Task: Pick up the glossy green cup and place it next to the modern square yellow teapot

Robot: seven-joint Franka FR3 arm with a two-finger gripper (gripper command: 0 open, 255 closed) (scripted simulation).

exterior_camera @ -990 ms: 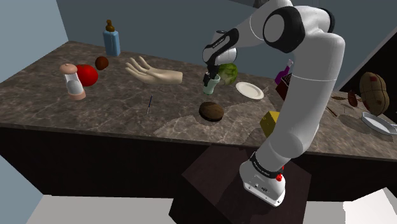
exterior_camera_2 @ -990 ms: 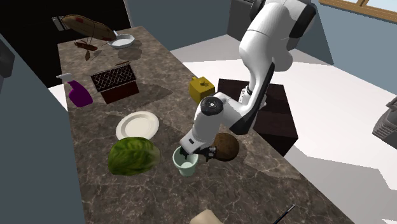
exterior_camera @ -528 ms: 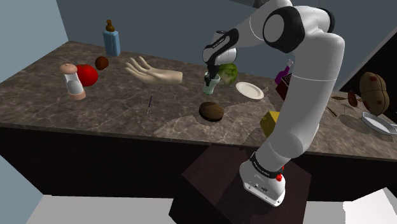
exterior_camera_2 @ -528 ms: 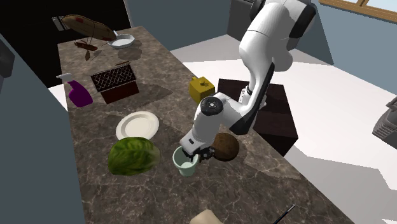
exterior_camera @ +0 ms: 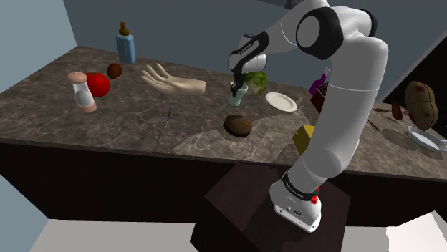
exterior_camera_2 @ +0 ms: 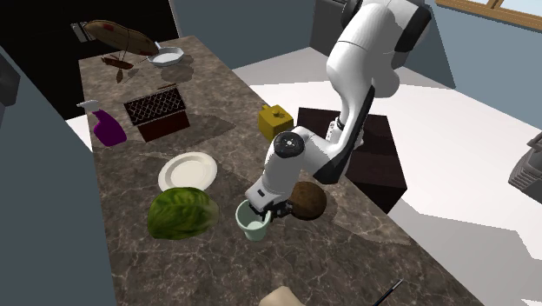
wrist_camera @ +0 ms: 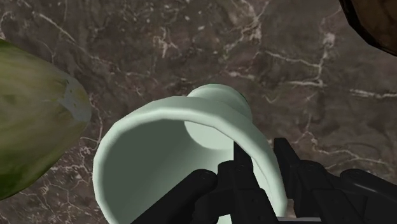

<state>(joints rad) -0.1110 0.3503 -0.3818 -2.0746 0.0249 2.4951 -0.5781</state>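
Pale green cup (wrist_camera: 153, 159) is pinched by its wall between the clenched fingers (wrist_camera: 242, 184) and has not visibly risen from the counter (wrist_camera: 286, 57) since a second ago, so the lift has likely not begun. Yellow teapot (exterior_camera_2: 274, 120) waits well apart from them.

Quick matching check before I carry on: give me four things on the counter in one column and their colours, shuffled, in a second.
1. cup
2. teapot
3. plate
4. spray bottle

A. purple
B. white
C. pale green
D. yellow

Pairs: 1-C, 2-D, 3-B, 4-A
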